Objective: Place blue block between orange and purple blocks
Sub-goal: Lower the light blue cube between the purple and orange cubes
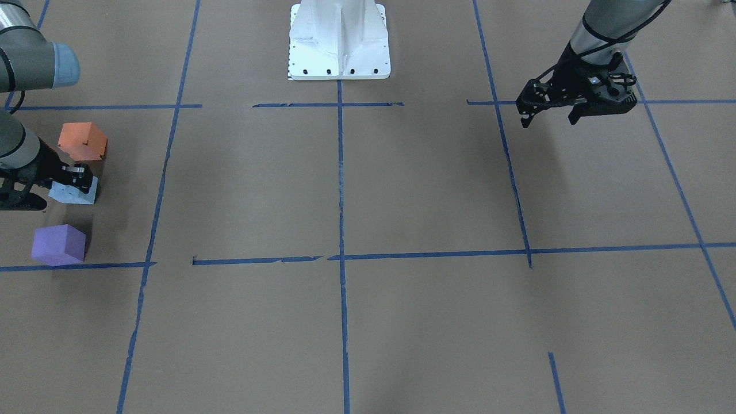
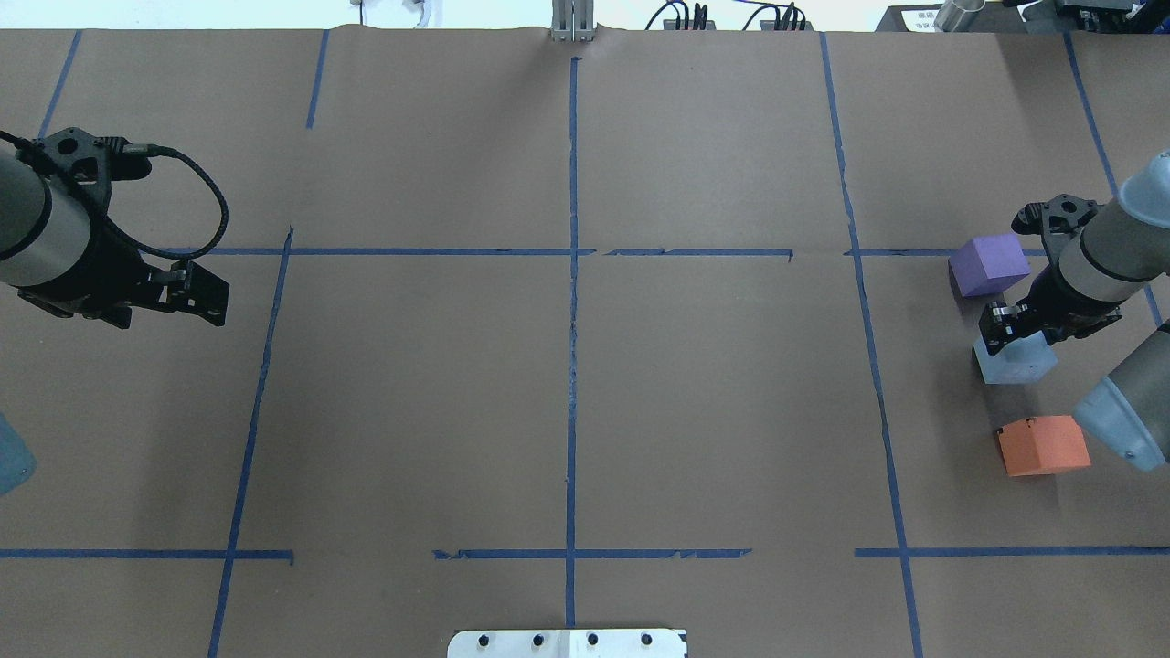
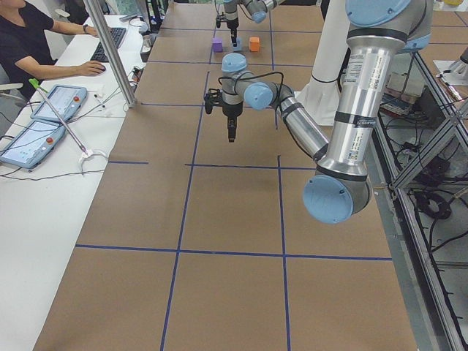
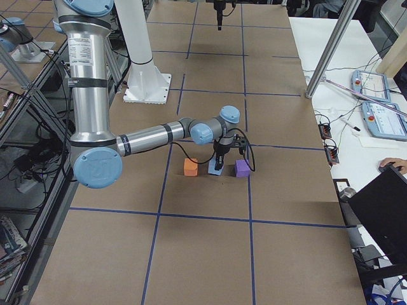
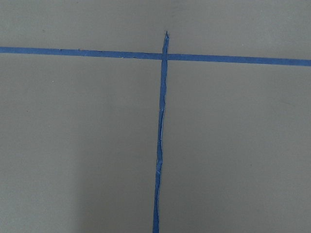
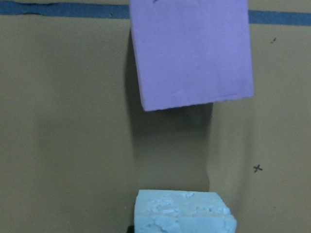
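- The blue block, nearest my wrist lens, is showing a pale, pitted, crumbly foam top. My right claw is closing on its sides, holding it low between the orange block and the purple block, touching neither.
- I cannot tell whether it is resting flat on the brown paper.
- The purple cube is looking smooth, matte and sharp-edged; the orange one is matching it, with a small dark mark.
- As I am judging it, soft foam may be clinging to my pads on release, tipping the cube toward purple.
- Lifting out crooked may be nudging a neighbour.
- My left claw is hanging open and empty, well apart.
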